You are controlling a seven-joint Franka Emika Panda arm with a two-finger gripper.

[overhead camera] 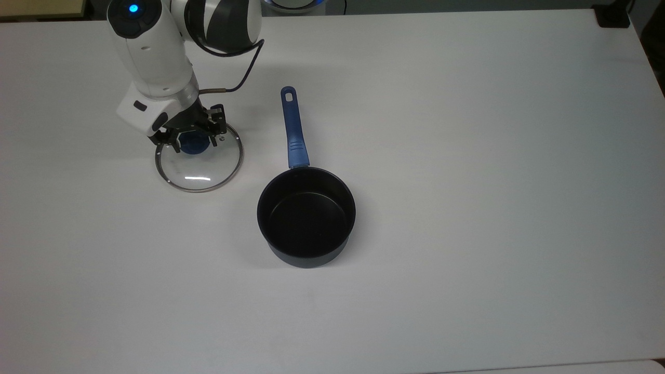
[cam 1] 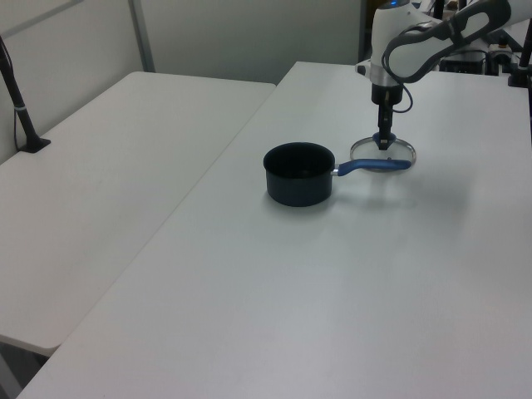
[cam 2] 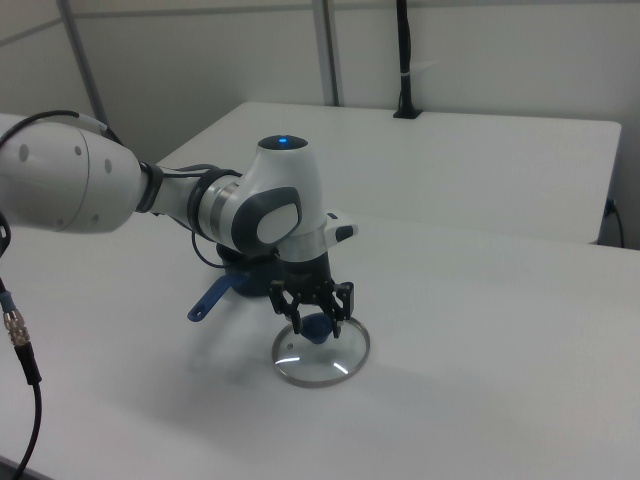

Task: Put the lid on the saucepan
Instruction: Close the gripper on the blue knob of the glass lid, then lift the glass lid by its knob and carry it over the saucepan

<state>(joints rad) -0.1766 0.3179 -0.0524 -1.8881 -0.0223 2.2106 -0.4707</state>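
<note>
White and wide, the bench carries a lid and a saucepan; a second white bench stands alongside it at the left view's left. In the top view the lid lies flat toward the left, its steel rim ringing clear glass, with a blue knob at its centre. The saucepan sits well apart from it, toward the top view's right and lower, black inside, its blue handle running up the top view to a hole at its end. The arm reaches down over the lid, and the pincer is at the knob, its fingers spread to either side of it. In the right view the fingers flank the knob with gaps showing, so nothing is clamped.
</note>
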